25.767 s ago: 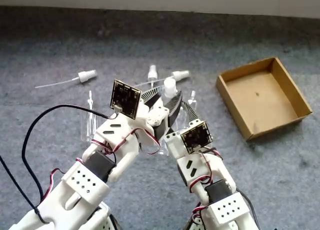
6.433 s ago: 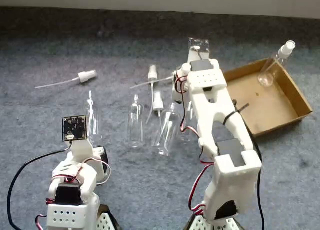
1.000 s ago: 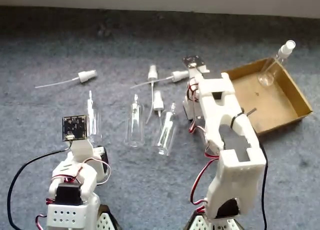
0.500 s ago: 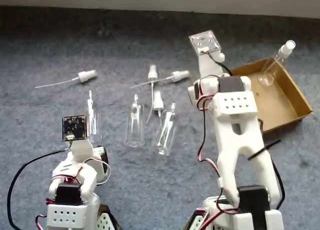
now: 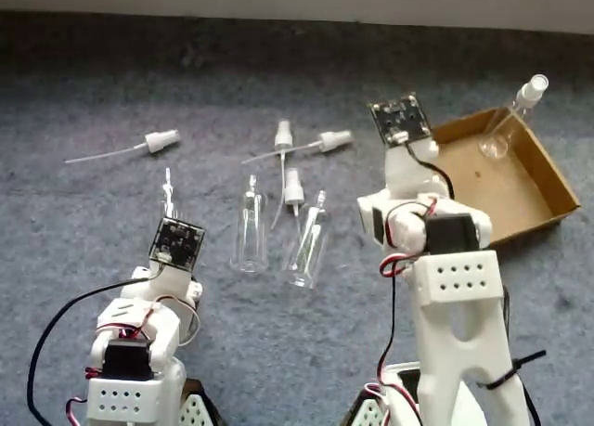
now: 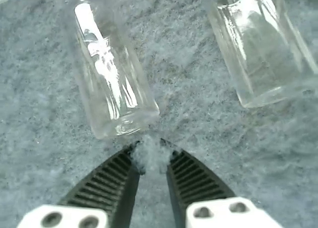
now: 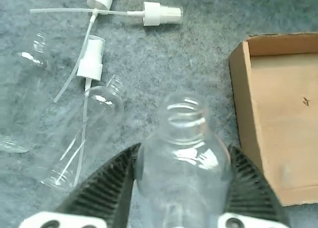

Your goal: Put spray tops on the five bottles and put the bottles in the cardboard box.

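Bottles [image 5: 249, 229] lying bare mid-frame number three, four loose tops [image 5: 334, 140] near them, while one capped bottle [image 5: 509, 129] leans in the box [image 5: 506, 194] at upper right, my right pincer [image 7: 183, 156] clamps an open bottle [image 7: 183, 128], and my left pincer [image 6: 151, 156], slightly apart, holds nothing.

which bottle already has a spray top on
The bottle leaning on the far rim of the cardboard box: it alone wears a white spray top. The carpet bottles and the held bottle in the right end effector have bare necks.
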### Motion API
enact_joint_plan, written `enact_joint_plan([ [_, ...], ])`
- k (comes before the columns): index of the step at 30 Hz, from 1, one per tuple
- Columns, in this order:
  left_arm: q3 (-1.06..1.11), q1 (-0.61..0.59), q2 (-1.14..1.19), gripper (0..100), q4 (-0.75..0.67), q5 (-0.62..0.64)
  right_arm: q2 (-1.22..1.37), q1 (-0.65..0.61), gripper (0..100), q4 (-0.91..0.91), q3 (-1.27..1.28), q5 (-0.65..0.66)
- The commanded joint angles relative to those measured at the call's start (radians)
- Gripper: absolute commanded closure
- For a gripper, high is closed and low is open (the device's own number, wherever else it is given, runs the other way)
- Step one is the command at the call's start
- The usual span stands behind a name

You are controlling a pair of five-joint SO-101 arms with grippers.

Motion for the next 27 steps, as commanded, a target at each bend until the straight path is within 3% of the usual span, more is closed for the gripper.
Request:
enact_joint_plan([
  [1,0.022,0.002,-0.001,100,-0.018,-0.124,-0.127,0.007,78.9,-0.068,0.053,-0.095],
  [12,0.008,-0.015,-0.001,100,-0.017,-0.141,-0.271,0.008,78.9,-0.329,0.386,-0.203],
  [19,-0.156,-0.203,0.004,100,-0.011,-0.272,-0.303,0.008,78.9,-0.414,0.496,-0.213],
  [27,-0.323,-0.251,0.005,100,-0.018,-0.42,-0.303,0.008,78.9,-0.521,0.582,-0.239],
])
